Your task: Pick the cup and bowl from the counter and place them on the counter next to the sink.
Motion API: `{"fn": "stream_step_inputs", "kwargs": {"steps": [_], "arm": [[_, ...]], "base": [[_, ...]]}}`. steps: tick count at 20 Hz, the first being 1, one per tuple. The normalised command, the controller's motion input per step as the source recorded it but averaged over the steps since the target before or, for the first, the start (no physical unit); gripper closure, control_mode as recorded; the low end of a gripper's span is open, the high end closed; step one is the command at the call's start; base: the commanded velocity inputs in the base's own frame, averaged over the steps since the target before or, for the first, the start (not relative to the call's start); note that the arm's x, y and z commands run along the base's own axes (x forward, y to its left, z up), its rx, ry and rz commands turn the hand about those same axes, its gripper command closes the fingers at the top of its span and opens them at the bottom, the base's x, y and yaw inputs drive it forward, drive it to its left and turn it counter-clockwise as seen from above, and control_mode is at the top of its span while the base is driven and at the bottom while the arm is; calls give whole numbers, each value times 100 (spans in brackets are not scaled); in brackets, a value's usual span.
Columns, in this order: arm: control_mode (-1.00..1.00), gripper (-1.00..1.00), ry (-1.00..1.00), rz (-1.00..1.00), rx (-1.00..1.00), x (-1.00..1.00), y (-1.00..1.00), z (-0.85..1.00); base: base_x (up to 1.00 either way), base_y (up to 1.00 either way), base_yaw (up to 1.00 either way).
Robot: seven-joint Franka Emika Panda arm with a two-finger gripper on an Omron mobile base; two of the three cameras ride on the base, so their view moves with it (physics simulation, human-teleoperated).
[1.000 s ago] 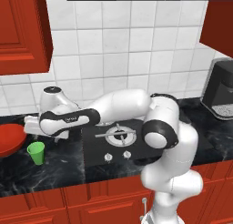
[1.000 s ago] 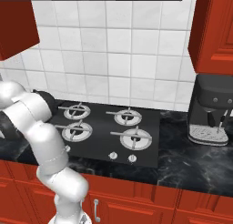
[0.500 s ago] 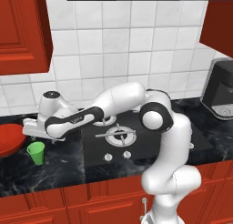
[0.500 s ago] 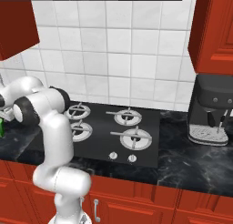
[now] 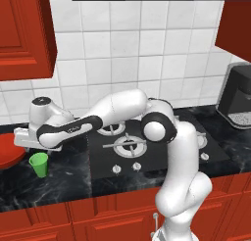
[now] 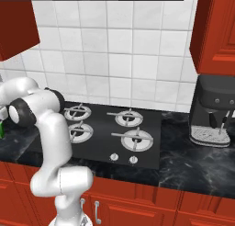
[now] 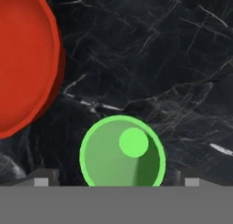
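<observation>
- The counter (image 5: 59,186) runs black along the red cabinets; its front edge lies just ahead of the cup, and bare marble lies open to the right of the cup up to the stove (image 5: 147,152).
- The stove sits mid-counter with a coffee machine (image 6: 213,112) well apart at the far right.
- The arm (image 5: 117,110) reaches far left from its base, forearm nearly level over the stove's left edge, wrist bent so the hand points down.
- The bowl (image 5: 9,152) stands at the left frame edge, near the cup but apart from it; in the hand view a strip of marble shows between them.
- The cup (image 5: 38,164) stands upright on the counter, just below the hand; from above its open mouth sits between the two finger tips.
- The gripper (image 7: 113,181) hovers over the cup, jaws spread fully wide, holding nothing.
- Against the earlier frames, the forearm has swung left and the hand has shifted to sit over the cup; cup and bowl lie where they were.
</observation>
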Motion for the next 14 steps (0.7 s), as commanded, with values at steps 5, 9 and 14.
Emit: {"fn": "stream_step_inputs", "kwargs": {"steps": [5,9,14], "arm": [[-100,-100,0,0,0,0,-11,-1],[-100,-100,0,0,0,-1,-21,-5],[-100,-100,0,0,0,0,-7,-11]], "base": [[0,0,0],[0,0,0],[0,0,0]]}}
